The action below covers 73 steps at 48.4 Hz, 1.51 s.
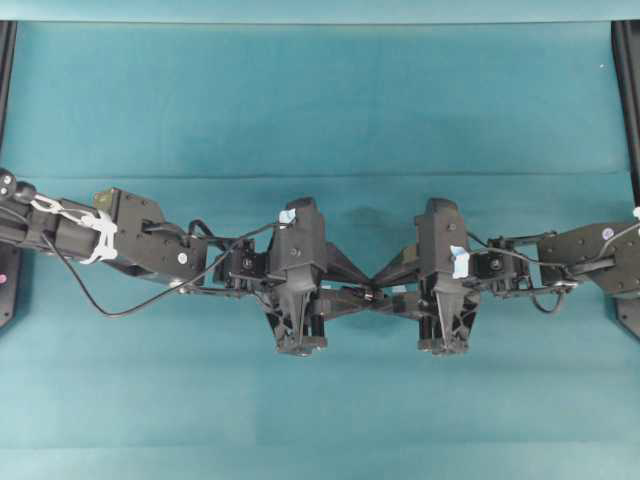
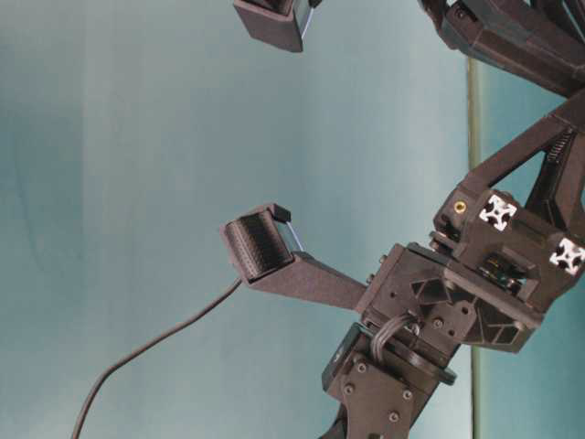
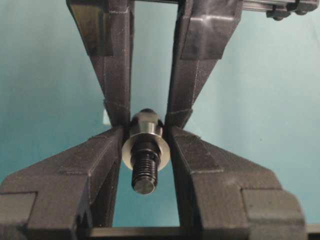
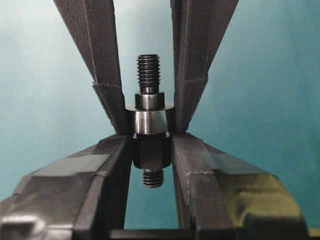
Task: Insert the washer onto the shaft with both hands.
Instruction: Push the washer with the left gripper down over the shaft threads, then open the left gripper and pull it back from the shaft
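Grippers meet tip to tip above the teal table (image 1: 320, 90). Right gripper (image 4: 152, 150), nearly closed, clamps the shaft (image 4: 149, 72). Left gripper (image 3: 146, 142), narrowly parted, pinches the washer (image 3: 146, 149), which sits around the shaft's threaded end.

No readable text or labels

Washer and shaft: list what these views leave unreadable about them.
- Overhead view: the washer is too small to pick out where the left gripper and right gripper meet.
- Table-level view: neither part shows; only the arms' bodies are in frame.
- Left wrist view: the washer sits on the shaft, but the gripper fingers hide how it is pinched.
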### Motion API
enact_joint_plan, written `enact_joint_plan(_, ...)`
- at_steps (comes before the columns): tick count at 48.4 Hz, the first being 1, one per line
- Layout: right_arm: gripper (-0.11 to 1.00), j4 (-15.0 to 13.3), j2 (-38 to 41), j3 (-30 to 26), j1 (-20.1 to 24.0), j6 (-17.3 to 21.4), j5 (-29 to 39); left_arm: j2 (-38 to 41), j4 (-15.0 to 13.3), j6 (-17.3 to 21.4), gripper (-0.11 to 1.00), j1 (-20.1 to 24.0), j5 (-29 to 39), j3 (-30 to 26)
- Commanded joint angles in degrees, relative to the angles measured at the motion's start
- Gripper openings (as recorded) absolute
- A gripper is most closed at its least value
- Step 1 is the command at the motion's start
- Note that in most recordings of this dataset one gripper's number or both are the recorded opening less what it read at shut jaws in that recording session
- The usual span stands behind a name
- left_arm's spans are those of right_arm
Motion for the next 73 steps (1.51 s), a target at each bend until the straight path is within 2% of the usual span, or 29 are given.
enact_joint_plan(1,0.00,0.09,-0.70,-1.32,-0.35,0.53,-0.62,-0.62,0.09,0.00,0.35,-0.62,-0.09,-0.88)
enact_joint_plan(4,0.00,0.09,-0.70,-1.32,-0.35,0.53,-0.62,-0.70,0.09,0.00,0.38,-0.62,-0.09,-0.88)
enact_joint_plan(11,0.00,0.09,-0.70,-1.32,-0.18,0.53,-0.62,-0.88,0.18,0.09,0.78,-0.53,-0.09,-1.05)
enact_joint_plan(15,0.00,0.09,-0.70,-1.32,0.00,0.53,-0.62,-1.32,0.09,0.18,0.93,-0.53,0.00,-0.88)
enact_joint_plan(17,0.00,0.09,-0.70,-1.32,0.00,0.53,-0.53,-1.58,0.18,0.26,0.97,-0.62,0.26,-0.88)
enact_joint_plan(55,0.00,0.09,-0.70,-1.05,0.53,0.53,0.18,-6.77,0.09,0.79,0.95,-0.53,3.87,2.55)
enact_joint_plan(73,0.00,0.09,-0.70,-1.05,0.79,0.44,0.88,-12.04,0.09,0.97,0.95,-0.53,8.53,6.24)
